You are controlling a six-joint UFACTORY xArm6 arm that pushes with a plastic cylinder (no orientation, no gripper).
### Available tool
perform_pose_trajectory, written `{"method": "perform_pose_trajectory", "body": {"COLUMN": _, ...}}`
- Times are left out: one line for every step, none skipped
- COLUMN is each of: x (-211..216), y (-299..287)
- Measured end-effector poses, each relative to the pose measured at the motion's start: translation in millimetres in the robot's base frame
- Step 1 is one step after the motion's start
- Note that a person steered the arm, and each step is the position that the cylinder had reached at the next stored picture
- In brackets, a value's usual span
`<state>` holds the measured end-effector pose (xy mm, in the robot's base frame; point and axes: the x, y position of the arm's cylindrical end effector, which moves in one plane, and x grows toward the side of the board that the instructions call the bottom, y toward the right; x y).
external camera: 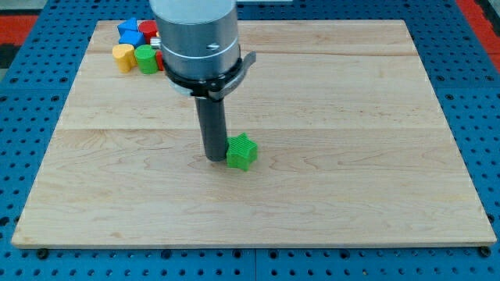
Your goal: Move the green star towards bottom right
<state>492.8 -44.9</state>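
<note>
The green star [242, 152] lies on the wooden board [351, 117], a little left of the board's middle. My tip [215, 158] stands on the board right against the star's left side, touching or almost touching it. The dark rod rises from the tip to the arm's grey body at the view's top.
A cluster of blocks sits at the board's top left corner: a yellow heart-like block [123, 57], a green round block [146, 58], a blue block [129, 33] and red blocks [148, 31], partly hidden by the arm. A blue pegboard [31, 94] surrounds the board.
</note>
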Motion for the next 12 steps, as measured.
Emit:
{"method": "perform_pose_trajectory", "body": {"x": 0, "y": 11}}
{"method": "perform_pose_trajectory", "body": {"x": 0, "y": 14}}
{"method": "perform_pose_trajectory", "body": {"x": 0, "y": 18}}
{"method": "perform_pose_trajectory", "body": {"x": 0, "y": 18}}
{"method": "perform_pose_trajectory", "body": {"x": -1, "y": 29}}
{"method": "perform_pose_trajectory", "body": {"x": -8, "y": 50}}
{"method": "perform_pose_trajectory", "body": {"x": -13, "y": 59}}
{"method": "perform_pose_trajectory", "body": {"x": -25, "y": 61}}
{"method": "perform_pose_trajectory", "body": {"x": -29, "y": 73}}
{"method": "perform_pose_trajectory", "body": {"x": -28, "y": 98}}
{"method": "perform_pose_trajectory", "body": {"x": -11, "y": 97}}
{"method": "perform_pose_trajectory", "body": {"x": -1, "y": 97}}
